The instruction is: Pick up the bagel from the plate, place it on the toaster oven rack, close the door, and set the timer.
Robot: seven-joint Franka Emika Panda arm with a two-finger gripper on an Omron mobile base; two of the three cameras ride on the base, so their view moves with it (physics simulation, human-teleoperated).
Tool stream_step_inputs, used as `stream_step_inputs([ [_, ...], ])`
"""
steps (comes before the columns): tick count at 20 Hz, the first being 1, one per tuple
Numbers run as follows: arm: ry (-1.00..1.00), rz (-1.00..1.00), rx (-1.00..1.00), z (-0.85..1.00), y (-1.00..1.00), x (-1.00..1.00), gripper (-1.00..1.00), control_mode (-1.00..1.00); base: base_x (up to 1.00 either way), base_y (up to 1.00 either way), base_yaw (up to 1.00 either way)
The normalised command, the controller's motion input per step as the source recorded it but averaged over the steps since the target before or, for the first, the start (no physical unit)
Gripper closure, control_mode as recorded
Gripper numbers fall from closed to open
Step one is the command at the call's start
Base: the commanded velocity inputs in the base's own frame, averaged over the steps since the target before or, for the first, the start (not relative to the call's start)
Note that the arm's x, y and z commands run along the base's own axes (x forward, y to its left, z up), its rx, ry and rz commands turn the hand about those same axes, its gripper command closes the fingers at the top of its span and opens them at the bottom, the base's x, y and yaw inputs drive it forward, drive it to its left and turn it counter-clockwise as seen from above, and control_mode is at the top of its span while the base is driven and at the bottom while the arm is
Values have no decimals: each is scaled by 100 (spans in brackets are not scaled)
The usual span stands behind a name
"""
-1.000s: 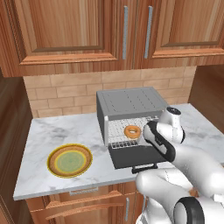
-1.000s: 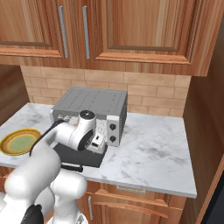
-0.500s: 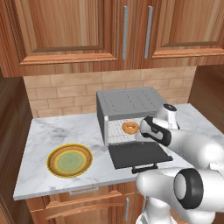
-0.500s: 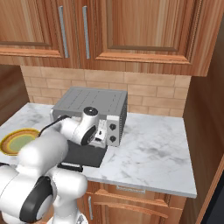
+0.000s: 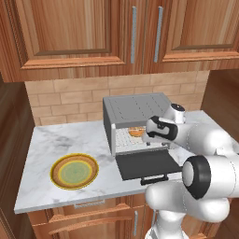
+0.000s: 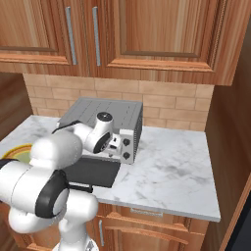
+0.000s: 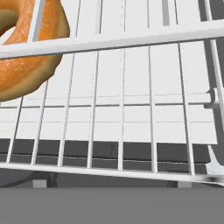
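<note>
Bagel now lies on the toaster oven rack; jaws stand wide open, empty, pushing the rack in; door closing comes next.

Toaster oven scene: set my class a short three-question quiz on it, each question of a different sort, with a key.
1. True or false: the bagel lies on the plate.
2. Multiple choice: the door is A) shut, B) folded down flat and open, C) missing.
3. Fill in: the bagel rests on the toaster oven ____.

Key
1. False; it is inside the oven and the plate holds nothing.
2. B; the black handle faces the counter's front edge.
3. Rack; the hand view shows its silver wires with the bagel on them.
</note>
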Motion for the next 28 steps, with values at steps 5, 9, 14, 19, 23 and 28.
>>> stream_step_inputs([
  [5,-5,1,0,11,0,24,-100,-100,0,0,0],
  [9,-8,0,0,3,0,-5,-100,-100,0,0,0],
  [14,-14,0,0,3,0,-76,-100,-100,0,0,0],
  [19,-10,0,0,29,-3,-98,-100,-100,0,0,0],
  [23,0,0,0,75,0,-78,-100,-100,0,0,0],
  [28,6,0,5,81,-3,-59,-100,-100,0,0,0],
])
